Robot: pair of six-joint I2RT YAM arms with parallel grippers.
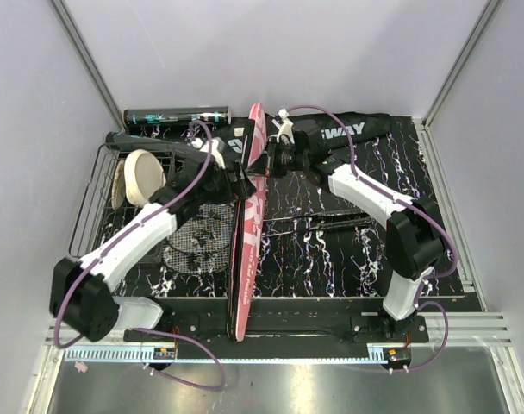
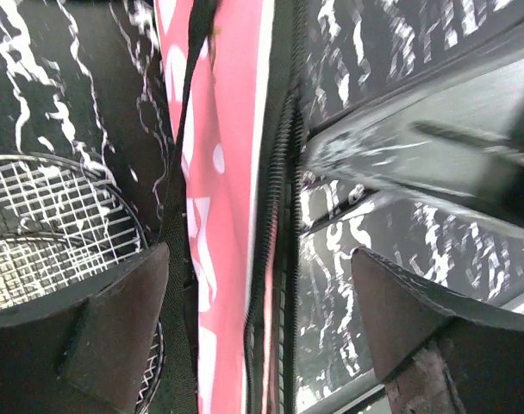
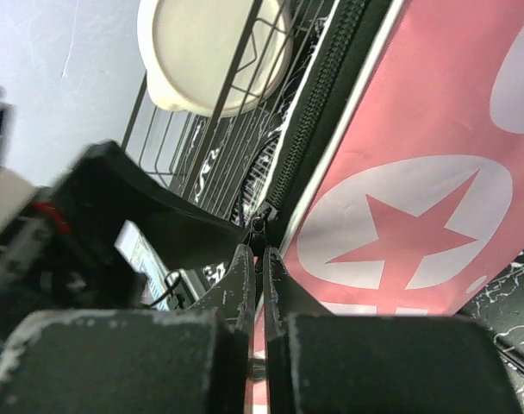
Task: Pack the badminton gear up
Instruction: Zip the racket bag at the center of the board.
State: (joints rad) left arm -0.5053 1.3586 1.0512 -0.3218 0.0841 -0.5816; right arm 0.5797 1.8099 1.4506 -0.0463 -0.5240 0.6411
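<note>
- Table mat (image 1: 331, 267): black with white veining and pale walls on three sides. Its widest uncovered stretch is right of centre, in front of the right arm's base.
- Pink case (image 1: 247, 250): stands on its long edge and runs from the far side to the near edge down the middle, splitting the mat into left and right halves. Its zipper edge faces up.
- Black bag (image 1: 370, 129): lies along the far right edge, just behind the right arm's wrist.
- Wire basket (image 1: 94, 203): sits at the far left against the wall, with the left arm reaching past its right side.
- Rackets (image 1: 197, 241): two strung heads overlap flat on the mat, just left of the case and partly under the left forearm.
- Dark tube (image 1: 176, 115): lies on its side along the far wall, behind the basket.
- Cream disc (image 1: 146, 177): propped on edge inside the basket.
- Left gripper (image 2: 258, 319): released, its fingers (image 2: 107, 336) spread wide on either side of the case's upper edge without pressing it.
- Right gripper (image 3: 260, 259): clenched, its tips pinching the zipper pull (image 3: 260, 222) about a third of the way along the case from its far end, close to the left gripper.
</note>
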